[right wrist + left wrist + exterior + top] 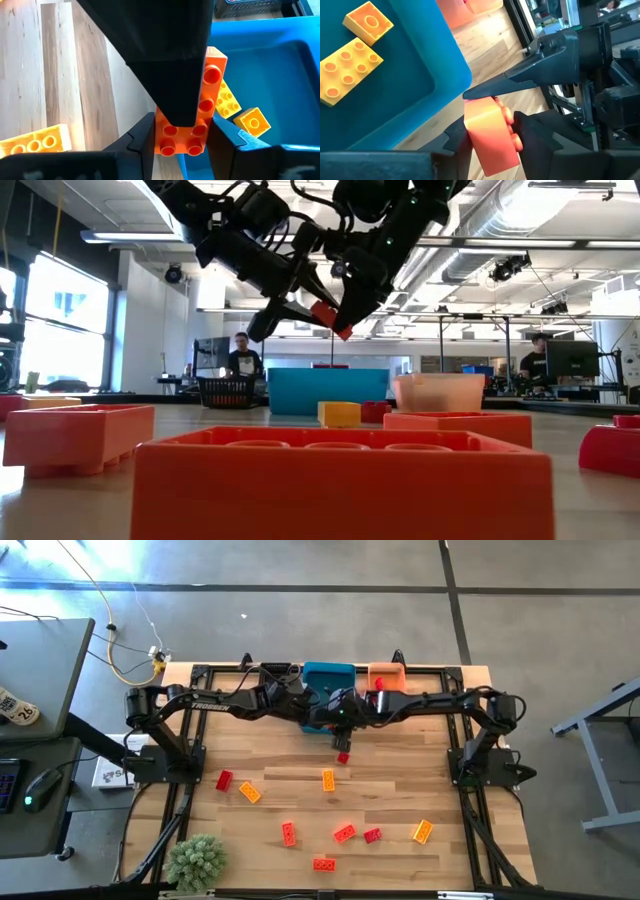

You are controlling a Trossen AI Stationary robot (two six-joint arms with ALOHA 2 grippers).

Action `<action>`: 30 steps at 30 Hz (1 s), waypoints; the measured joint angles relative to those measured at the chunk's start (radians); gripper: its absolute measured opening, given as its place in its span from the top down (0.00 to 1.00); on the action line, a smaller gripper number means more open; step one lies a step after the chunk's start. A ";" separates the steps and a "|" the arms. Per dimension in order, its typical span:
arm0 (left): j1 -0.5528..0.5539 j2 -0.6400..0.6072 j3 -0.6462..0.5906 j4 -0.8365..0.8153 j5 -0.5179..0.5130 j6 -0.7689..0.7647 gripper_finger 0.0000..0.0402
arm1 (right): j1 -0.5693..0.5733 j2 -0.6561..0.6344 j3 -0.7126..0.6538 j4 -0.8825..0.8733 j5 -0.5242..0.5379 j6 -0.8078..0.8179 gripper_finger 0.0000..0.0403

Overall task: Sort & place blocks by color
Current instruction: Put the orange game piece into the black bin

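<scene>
Both arms reach in over the far middle of the wooden worktop [300, 790] and meet just in front of the blue bin [328, 673]. The left pincer [492, 135] and the right pincer [180, 137] are each clenched on the same orange brick [325, 316], one from either side, holding it in the air above the boards at the bin's near edge; in the low view it hangs tilted, well clear of the worktop. Inside the blue bin lie two yellow-orange bricks [347, 72], a long one and a small square one just beside it. An orange bin [386, 675] stands right beside the blue one and has a red piece at its near rim. A red brick [343, 757] lies on the boards just below the meeting pincers, with a yellow-orange brick [328, 779] near it. More bricks are scattered across the near half: red ones at the left [224, 780] and lower middle [288, 833], and an orange one toward the right [422, 831]. A small green plant [196, 862] sits at the near left corner.
</scene>
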 joint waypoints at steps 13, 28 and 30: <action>0.000 -0.002 0.001 0.005 -0.002 0.084 0.78 | -0.003 -0.001 0.000 0.003 0.001 0.001 0.56; 0.131 -0.002 0.002 -0.091 -0.015 0.251 0.80 | -0.009 -0.001 0.000 0.003 0.136 0.002 0.45; 0.155 -0.002 0.002 -0.108 -0.022 0.275 0.81 | -0.013 -0.002 0.000 0.003 0.138 0.002 0.45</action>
